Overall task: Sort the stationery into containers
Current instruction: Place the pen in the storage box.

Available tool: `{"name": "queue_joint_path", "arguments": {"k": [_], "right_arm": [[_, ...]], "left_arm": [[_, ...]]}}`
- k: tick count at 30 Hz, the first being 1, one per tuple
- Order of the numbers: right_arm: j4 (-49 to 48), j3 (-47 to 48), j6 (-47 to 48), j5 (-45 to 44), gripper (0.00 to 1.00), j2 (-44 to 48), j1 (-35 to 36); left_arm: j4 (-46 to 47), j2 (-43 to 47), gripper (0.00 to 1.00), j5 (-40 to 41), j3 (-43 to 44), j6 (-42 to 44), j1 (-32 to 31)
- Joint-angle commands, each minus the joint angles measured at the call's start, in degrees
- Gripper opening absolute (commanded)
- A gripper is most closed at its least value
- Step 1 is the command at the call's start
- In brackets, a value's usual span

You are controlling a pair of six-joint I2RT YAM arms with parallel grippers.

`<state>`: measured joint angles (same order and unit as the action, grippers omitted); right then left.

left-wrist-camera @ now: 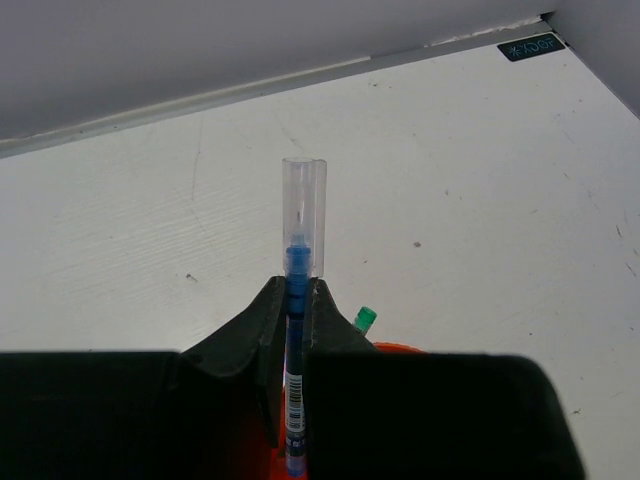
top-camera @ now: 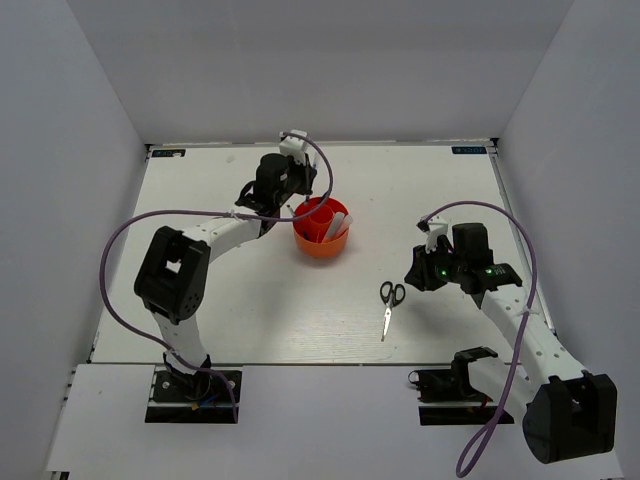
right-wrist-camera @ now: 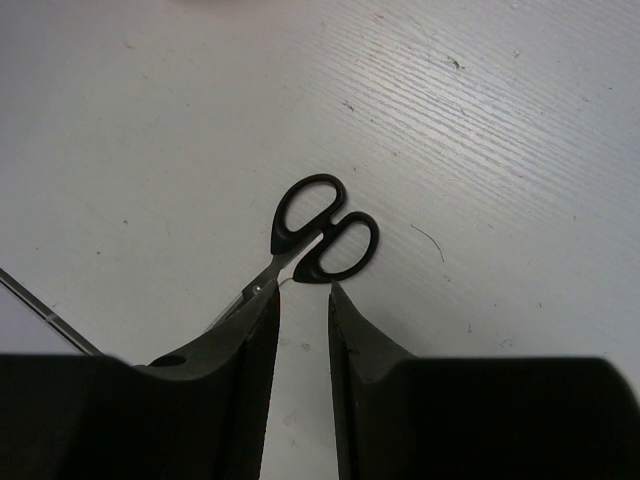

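Scissors, one pair, lie loose; left tool pinches one pen.

On the desk, the organizer stands slightly far of centre; the scissors lie nearer and to its right, handles at the far end.

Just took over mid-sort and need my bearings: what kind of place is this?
Probably a lab test cell, not an office: a white table boxed in by bare white walls, two arms bolted at its near edge, with an orange organizer and scissors on it.
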<state>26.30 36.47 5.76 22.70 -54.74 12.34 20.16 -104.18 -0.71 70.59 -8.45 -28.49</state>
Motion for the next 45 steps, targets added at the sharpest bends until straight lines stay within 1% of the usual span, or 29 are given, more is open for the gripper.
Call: {"name": "queue_joint_path", "arguments": {"k": [1,12,17,20,22,24,28,29,32,37,38,40,41,42,43,44,45], "right_arm": [[-1.7,-0.3,0.5,1.0,0.3,-0.2,-0.1],[-2.0,-0.3,0.7,0.6,0.3,-0.1,-0.3],[-1.9,-0.4,0.7,0.7,0.3,0.0,-0.4],[-1.8,-0.4,0.7,0.7,0.3,0.2,-0.3],[-1.6,-0.3,0.7,0.9,0.3,0.2,-0.3],[-1.7,-0.3,0.7,0.8,0.3,0.2,-0.3],[-1.7,-0.3,0.7,0.8,0.3,0.3,-0.4],[-1.8,-0.3,0.7,0.7,0.31,0.5,-0.2],[-1.6,-0.3,0.7,0.7,0.31,0.5,-0.5],[-1.4,-0.3,0.7,0.5,0.31,0.7,-0.5],[-1.4,-0.3,0.8,0.5,0.33,0.6,-0.3],[-1.6,-0.4,0.7,0.4,0.33,0.7,-0.5],[-1.5,-0.3,0.7,0.2,0.34,0.7,-0.3],[-1.5,-0.4,0.7,0.2,0.34,0.5,-0.5],[-1.4,-0.5,0.7,-0.2,0.34,0.2,-0.5],[-1.5,-0.6,0.9,-1.1,0.34,-0.3,-0.3],[-1.6,-0.7,1.6,-1.6,0.34,-0.6,-0.3]], "left_arm": [[3.2,0.5,0.0,-1.0,-0.5,-1.0,0.3],[3.1,-0.7,0.01,-1.5,-3.2,-1.2,0.5],[2.8,-0.8,0.07,-1.5,-4.1,-1.1,0.4],[2.6,-0.7,0.09,-1.3,-4.6,-1.0,0.3],[2.6,-0.3,0.13,-1.3,-5.1,-1.0,0.1],[2.3,-0.1,0.23,-1.1,-5.3,-0.8,0.0],[1.9,0.6,0.34,-1.1,-5.7,-0.6,-0.1],[1.6,0.7,0.34,-1.2,-5.7,-0.5,-0.2],[0.9,1.3,0.39,-1.0,-5.7,-0.3,-0.3],[0.1,2.5,0.4,-1.0,-5.3,0.2,-0.4],[-0.2,3.5,0.42,-1.1,-5.1,0.4,-0.4],[-0.6,4.3,0.42,-1.1,-5.2,0.4,-0.7],[-1.0,6.3,0.42,-1.1,-5.2,0.7,-1.0],[-1.2,7.1,0.36,-1.4,-5.3,0.7,-1.0],[-2.8,10.1,0.31,-1.7,-5.3,1.1,-1.0],[-3.8,11.4,0.24,-2.1,-5.1,1.3,-1.5],[-5.3,12.8,0.1,-2.2,-4.9,1.3,-1.7]]}}
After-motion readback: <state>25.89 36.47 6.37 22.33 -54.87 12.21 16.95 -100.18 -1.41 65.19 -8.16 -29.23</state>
